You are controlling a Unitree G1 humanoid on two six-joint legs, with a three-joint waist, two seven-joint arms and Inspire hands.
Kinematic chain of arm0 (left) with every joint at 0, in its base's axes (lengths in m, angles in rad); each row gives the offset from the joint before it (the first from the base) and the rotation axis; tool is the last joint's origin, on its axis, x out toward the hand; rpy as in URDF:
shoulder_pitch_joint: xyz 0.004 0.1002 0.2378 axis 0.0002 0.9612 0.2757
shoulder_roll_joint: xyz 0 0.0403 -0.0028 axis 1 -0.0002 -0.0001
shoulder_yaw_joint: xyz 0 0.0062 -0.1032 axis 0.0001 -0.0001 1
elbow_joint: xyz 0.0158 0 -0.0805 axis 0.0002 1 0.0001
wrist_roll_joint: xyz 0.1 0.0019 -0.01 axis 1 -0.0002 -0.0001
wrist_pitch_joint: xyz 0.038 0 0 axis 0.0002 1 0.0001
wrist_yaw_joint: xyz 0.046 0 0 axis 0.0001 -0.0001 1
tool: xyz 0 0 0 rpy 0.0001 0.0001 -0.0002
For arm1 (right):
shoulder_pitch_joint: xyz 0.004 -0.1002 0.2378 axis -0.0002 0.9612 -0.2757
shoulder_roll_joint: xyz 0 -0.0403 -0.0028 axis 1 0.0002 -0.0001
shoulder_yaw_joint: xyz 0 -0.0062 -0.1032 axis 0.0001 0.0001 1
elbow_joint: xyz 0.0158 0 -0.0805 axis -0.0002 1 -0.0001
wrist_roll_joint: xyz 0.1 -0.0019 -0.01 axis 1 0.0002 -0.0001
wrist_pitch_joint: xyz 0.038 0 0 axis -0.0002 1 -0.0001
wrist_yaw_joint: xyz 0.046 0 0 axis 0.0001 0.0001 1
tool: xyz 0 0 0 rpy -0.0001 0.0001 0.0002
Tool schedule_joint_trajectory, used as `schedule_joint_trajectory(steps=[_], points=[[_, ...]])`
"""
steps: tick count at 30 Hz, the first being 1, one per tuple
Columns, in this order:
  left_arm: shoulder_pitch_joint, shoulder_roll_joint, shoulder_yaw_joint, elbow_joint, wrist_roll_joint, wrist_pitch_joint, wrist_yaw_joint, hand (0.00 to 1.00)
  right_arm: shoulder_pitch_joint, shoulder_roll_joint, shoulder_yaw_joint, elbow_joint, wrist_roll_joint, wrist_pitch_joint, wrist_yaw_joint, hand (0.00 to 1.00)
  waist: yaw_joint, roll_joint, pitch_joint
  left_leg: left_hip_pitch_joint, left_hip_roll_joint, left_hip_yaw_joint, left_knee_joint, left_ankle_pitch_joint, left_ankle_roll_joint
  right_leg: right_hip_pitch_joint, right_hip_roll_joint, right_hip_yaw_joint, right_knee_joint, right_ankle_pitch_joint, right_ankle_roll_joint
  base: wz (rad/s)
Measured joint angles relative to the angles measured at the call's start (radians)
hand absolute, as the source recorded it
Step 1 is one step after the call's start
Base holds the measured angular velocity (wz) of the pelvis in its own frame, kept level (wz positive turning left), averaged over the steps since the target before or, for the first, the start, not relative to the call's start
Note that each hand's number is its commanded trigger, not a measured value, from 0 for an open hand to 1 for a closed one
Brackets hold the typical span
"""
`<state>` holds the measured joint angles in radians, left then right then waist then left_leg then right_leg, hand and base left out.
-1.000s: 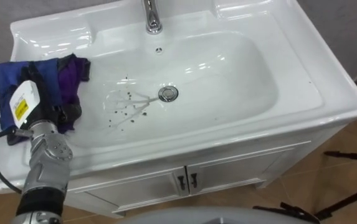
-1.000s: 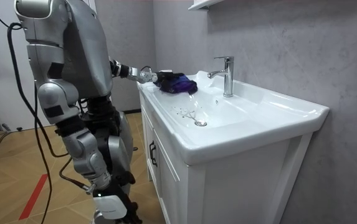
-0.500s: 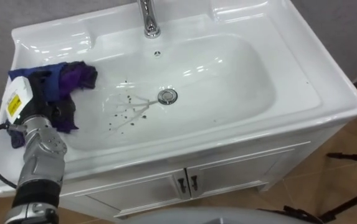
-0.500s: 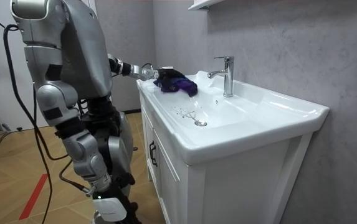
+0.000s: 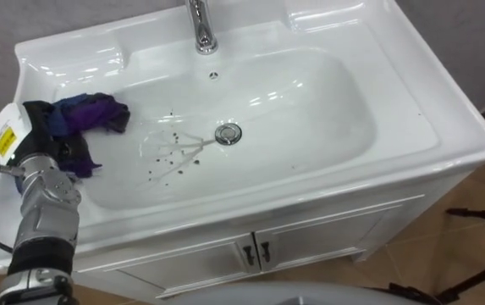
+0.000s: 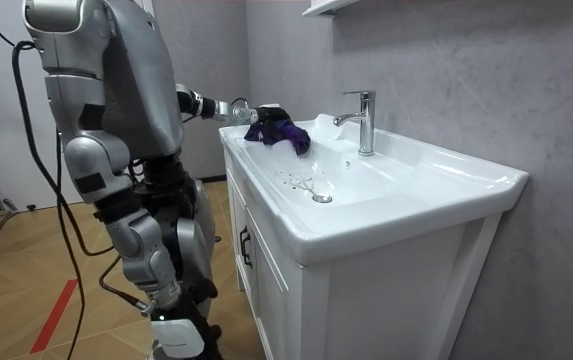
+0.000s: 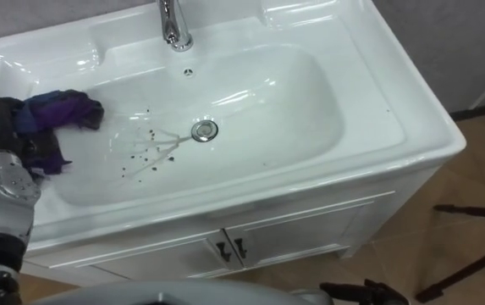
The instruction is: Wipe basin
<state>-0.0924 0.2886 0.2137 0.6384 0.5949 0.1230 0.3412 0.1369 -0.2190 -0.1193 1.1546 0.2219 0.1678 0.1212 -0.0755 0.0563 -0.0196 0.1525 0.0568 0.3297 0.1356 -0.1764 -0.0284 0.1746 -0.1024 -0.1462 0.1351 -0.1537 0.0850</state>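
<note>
A white basin [image 5: 310,102] lies below me, with dark specks and streaks [image 5: 174,152] on its floor left of the drain [image 5: 228,132]. A blue and purple cloth [image 5: 90,114] is bunched up at the basin's left side, over the rim and the inner slope. My left hand [image 5: 39,127] comes in from the lower left and has its dark fingers curled into the cloth. In the room view the cloth [image 6: 278,128] hangs from the left hand [image 6: 241,108] at the basin's far end, while I stand upright in front of the cabinet.
A chrome faucet [image 5: 200,25] stands at the back middle of the basin. The white cabinet's doors [image 5: 255,250] are under the front edge. A grey wall runs behind, and wooden floor [image 5: 479,186] shows to the right.
The left hand's fingers have curled in and gathered the spread cloth into a tight bunch. Hand and cloth have drawn back left and lifted slightly off the rim.
</note>
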Motion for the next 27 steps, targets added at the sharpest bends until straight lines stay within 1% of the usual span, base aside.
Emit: schedule_joint_trajectory(steps=[4, 8, 11, 12, 15, 16, 17, 18, 19, 22, 27], points=[[-0.002, 0.000, -0.001, 0.001, -0.036, 0.000, 0.002, 1.00, 0.000, 0.000, 0.010, 0.000, 0.007, -0.004, -0.011, 0.00, -0.001, 0.002, 0.0008, 0.000, 0.000, -0.001, 0.000, 0.000, 0.000, 0.001, 0.000, 0.000, 0.000, 0.000, 0.000, 0.00], [-0.007, -0.002, 0.000, -0.015, -0.040, 0.002, 0.002, 1.00, 0.000, 0.000, 0.019, -0.001, 0.013, -0.012, -0.015, 0.00, -0.001, 0.002, 0.0008, -0.002, 0.000, -0.001, 0.000, 0.000, 0.000, -0.001, 0.000, 0.004, 0.000, 0.000, 0.000, 0.00], [0.005, -0.008, 0.000, -0.057, -0.048, 0.017, 0.001, 1.00, -0.002, 0.002, 0.022, 0.001, 0.015, -0.019, -0.018, 0.00, 0.001, 0.001, 0.0022, -0.007, 0.000, -0.002, 0.000, 0.000, 0.000, -0.001, 0.000, 0.005, 0.000, 0.000, 0.000, 0.00], [0.013, -0.009, -0.001, -0.084, -0.055, 0.030, 0.001, 1.00, -0.002, 0.002, 0.030, 0.002, 0.019, -0.026, -0.020, 0.00, 0.000, -0.001, 0.0044, -0.007, 0.000, -0.002, 0.000, 0.000, 0.000, 0.000, 0.000, 0.005, 0.000, 0.000, 0.000, 0.00], [0.021, -0.013, -0.003, -0.120, -0.055, 0.032, 0.005, 1.00, -0.003, 0.002, 0.056, 0.002, 0.021, -0.046, -0.020, 0.00, 0.000, -0.006, 0.0112, -0.012, 0.000, -0.005, 0.000, 0.000, 0.000, -0.003, 0.000, 0.004, -0.001, 0.000, 0.000, 0.04], [0.026, -0.016, -0.003, -0.147, -0.053, 0.033, 0.006, 1.00, -0.005, 0.004, 0.060, 0.002, 0.019, -0.051, -0.019, 0.00, 0.000, -0.005, 0.0100, -0.020, 0.000, -0.012, 0.002, 0.000, 0.000, -0.004, 0.000, -0.002, -0.002, 0.000, 0.000, 0.13], [0.027, -0.019, -0.004, -0.161, -0.053, 0.033, 0.006, 1.00, -0.006, 0.007, 0.060, 0.003, 0.020, -0.056, -0.019, 0.00, -0.002, -0.007, 0.0123, -0.022, -0.001, -0.018, 0.003, 0.000, 0.000, -0.004, 0.000, -0.009, -0.002, 0.000, 0.000, 0.19], [0.030, -0.028, -0.005, -0.187, -0.052, 0.033, 0.013, 1.00, -0.006, 0.012, 0.060, 0.004, 0.019, -0.066, -0.018, 0.00, -0.002, -0.015, 0.0181, -0.025, -0.001, -0.026, 0.007, 0.000, 0.000, -0.003, 0.000, -0.014, -0.002, 0.000, 0.000, 0.25], [0.032, -0.039, -0.008, -0.209, -0.052, 0.033, 0.025, 1.00, -0.006, 0.016, 0.061, 0.004, 0.017, -0.075, -0.018, 0.00, -0.002, -0.018, 0.0188, -0.031, 0.000, -0.037, 0.012, 0.000, 0.000, -0.006, 0.000, -0.024, -0.002, 0.000, 0.000, 0.22], [0.039, -0.045, -0.029, -0.286, -0.053, 0.033, 0.042, 1.00, -0.008, 0.025, 0.068, 0.004, 0.017, -0.094, -0.021, 0.00, -0.001, -0.025, 0.0157, -0.051, 0.000, -0.044, 0.022, 0.000, 0.001, -0.016, -0.001, -0.034, -0.001, 0.000, 0.000, 0.12], [0.040, -0.045, -0.063, -0.392, -0.061, 0.019, 0.050, 1.00, -0.010, 0.026, 0.077, 0.009, 0.023, -0.115, -0.020, 0.00, -0.003, -0.026, 0.0159, -0.051, 0.000, -0.058, 0.028, 0.000, 0.001, -0.016, -0.002, -0.033, -0.003, 0.000, 0.000, 0.03]])
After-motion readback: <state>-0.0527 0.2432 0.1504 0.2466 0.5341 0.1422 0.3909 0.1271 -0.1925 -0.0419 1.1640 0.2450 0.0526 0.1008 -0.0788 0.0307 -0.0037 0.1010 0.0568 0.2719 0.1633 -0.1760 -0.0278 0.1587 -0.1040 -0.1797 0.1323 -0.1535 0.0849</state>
